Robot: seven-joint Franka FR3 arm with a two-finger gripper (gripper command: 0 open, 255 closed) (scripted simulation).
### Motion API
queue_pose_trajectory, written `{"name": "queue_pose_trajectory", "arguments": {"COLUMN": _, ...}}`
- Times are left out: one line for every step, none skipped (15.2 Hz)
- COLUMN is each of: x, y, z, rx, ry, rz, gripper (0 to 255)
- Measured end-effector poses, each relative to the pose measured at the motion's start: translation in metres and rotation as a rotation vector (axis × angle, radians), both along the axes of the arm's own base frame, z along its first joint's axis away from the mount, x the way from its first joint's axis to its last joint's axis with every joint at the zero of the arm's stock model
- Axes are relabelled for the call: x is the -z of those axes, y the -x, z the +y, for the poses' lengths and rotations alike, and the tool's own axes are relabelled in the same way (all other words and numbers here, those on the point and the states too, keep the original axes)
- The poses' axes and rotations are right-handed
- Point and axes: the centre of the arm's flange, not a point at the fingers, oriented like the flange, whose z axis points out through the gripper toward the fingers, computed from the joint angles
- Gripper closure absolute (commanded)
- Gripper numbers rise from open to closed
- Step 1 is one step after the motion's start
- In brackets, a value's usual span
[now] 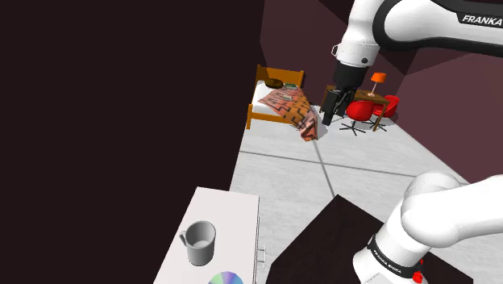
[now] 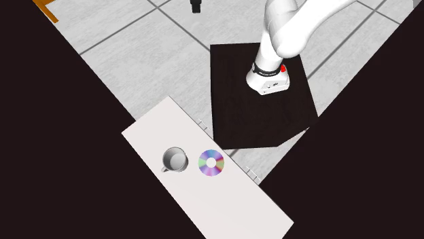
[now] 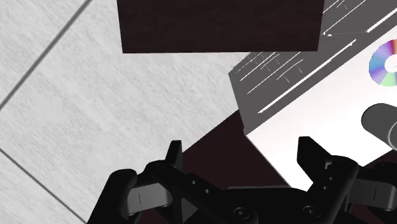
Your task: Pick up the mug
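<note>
A plain grey mug [image 1: 199,242] stands upright on a white cabinet top [image 1: 230,211], its handle towards the shoulder view's left. From above, the mug [image 2: 175,160] sits beside a rainbow-coloured disc [image 2: 211,163]. My black gripper [image 1: 332,119] hangs high over the tiled floor, far from the mug and well off the cabinet. Looking along the hand, the gripper [image 3: 243,156] is open with nothing between its fingers [image 3: 175,158], and the mug [image 3: 382,121] shows at the picture's edge on the cabinet top [image 3: 318,121] near the disc [image 3: 385,63].
The dark stand [image 2: 258,102] abuts the cabinet's front, which has drawer handles [image 1: 263,256]. A bed [image 1: 278,103], red chairs [image 1: 367,110] and a small table with an orange lamp [image 1: 378,78] stand far back. Dark walls close the shoulder view's left side.
</note>
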Motion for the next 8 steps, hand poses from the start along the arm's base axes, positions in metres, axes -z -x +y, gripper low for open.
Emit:
{"name": "queue_pose_trajectory", "arguments": {"x": 0.000, "y": 0.000, "z": 0.000, "rx": 0.000, "ry": 0.000, "rz": 0.000, "gripper": 0}}
{"name": "queue_pose_trajectory", "arguments": {"x": 0.005, "y": -0.001, "z": 0.004, "rx": 0.002, "ry": -0.002, "rz": 0.000, "gripper": 0}}
{"name": "queue_pose_trajectory", "arguments": {"x": 0.011, "y": -0.004, "z": 0.011, "rx": 0.005, "ry": -0.004, "rz": 0.001, "gripper": 0}}
{"name": "queue_pose_trajectory", "arguments": {"x": 0.019, "y": -0.005, "z": 0.018, "rx": 0.009, "ry": -0.007, "rz": 0.001, "gripper": 0}}
{"name": "queue_pose_trajectory", "arguments": {"x": 0.028, "y": -0.007, "z": 0.027, "rx": 0.012, "ry": -0.010, "rz": 0.002, "gripper": 0}}
{"name": "queue_pose_trajectory", "arguments": {"x": 0.037, "y": -0.009, "z": 0.036, "rx": 0.017, "ry": -0.013, "rz": 0.002, "gripper": 0}}
{"name": "queue_pose_trajectory", "arguments": {"x": 0.047, "y": -0.012, "z": 0.045, "rx": 0.021, "ry": -0.017, "rz": 0.003, "gripper": 0}}
{"name": "queue_pose_trajectory", "arguments": {"x": 0.054, "y": -0.015, "z": 0.052, "rx": 0.026, "ry": -0.020, "rz": 0.003, "gripper": 0}}
